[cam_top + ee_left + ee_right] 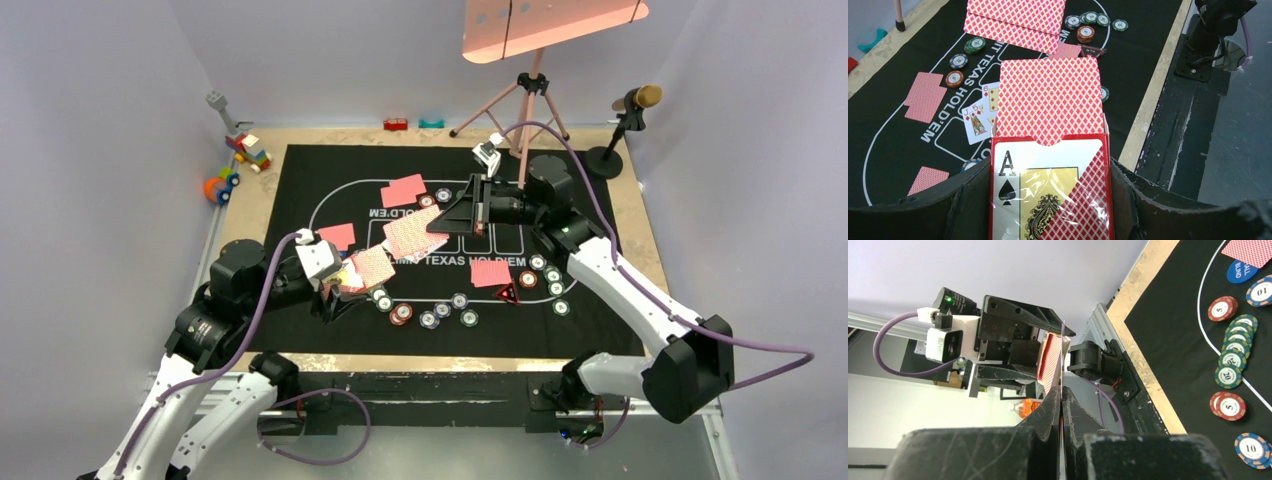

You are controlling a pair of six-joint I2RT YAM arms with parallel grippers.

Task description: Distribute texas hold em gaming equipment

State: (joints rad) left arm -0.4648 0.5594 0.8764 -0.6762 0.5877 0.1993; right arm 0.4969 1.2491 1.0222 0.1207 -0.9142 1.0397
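Observation:
My left gripper (342, 290) (1050, 200) is shut on a red card box (1048, 195) with an ace of spades printed on it. The pink-backed deck (1048, 100) sticks out of the box's open end. Just beyond the deck, my right gripper (442, 222) (1062, 405) is shut on two playing cards (415, 235) (1063, 365), which the right wrist view shows edge-on. Face-down cards (403, 190) (337, 236) (490, 272) lie on the mat, and face-up cards (979, 112) lie in its middle. Poker chips (430, 315) (548, 275) and a red triangular marker (507, 294) lie near the front. A blue button (1243, 271) sits beside the chips.
The black printed mat (300, 170) covers the tabletop. Toy blocks (248, 150) (220, 186) sit at the back left. A pink tripod (525, 100) and a microphone stand (628, 115) rise at the back right. Small red and teal pieces (412, 124) lie along the back edge.

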